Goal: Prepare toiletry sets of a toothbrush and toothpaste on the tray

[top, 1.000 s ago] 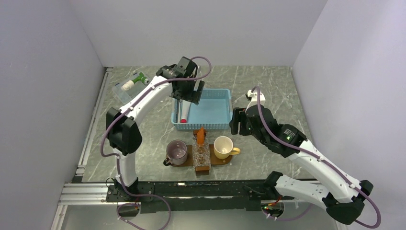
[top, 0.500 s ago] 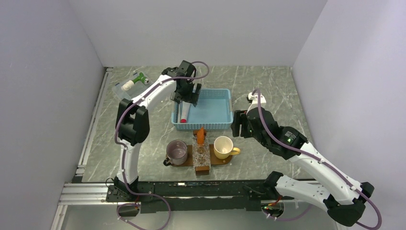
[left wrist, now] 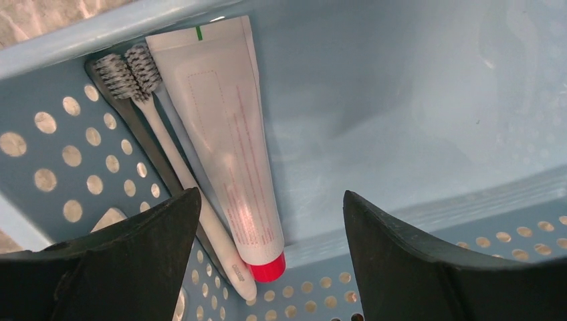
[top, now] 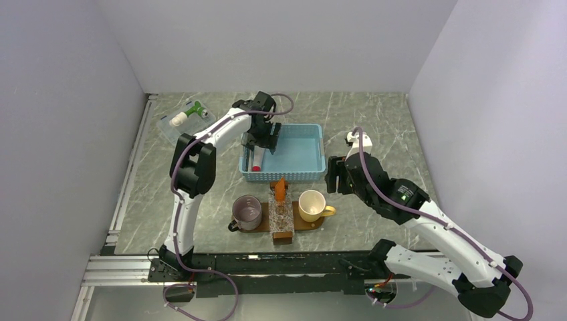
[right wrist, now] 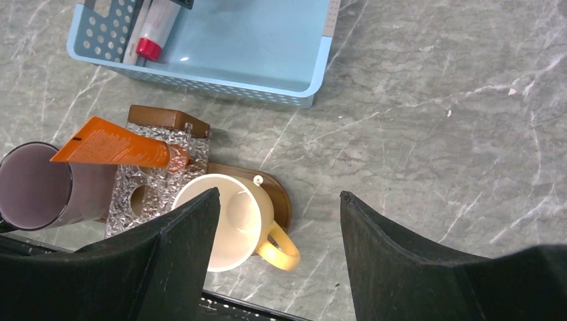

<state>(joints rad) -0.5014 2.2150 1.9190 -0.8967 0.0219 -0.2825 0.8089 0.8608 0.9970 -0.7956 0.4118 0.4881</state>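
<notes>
Held left jaws open over toothbrush [left wrist: 167,150] in blue basket [left wrist: 414,120]; right jaws open, empty, at tray's [right wrist: 271,190] 2 o'clock

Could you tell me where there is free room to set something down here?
The blue basket has bare floor right of the white tube and toothbrushes lining its left wall. The tray is crowded: purple cup, holder, yellow mug. Bare table lies right of the basket.

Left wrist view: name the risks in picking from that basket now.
1. The toothbrush lies pressed between a darker brush and a white tube; the open left gripper may pinch more than one.
2. All three hug the basket wall; a finger may catch it.
</notes>
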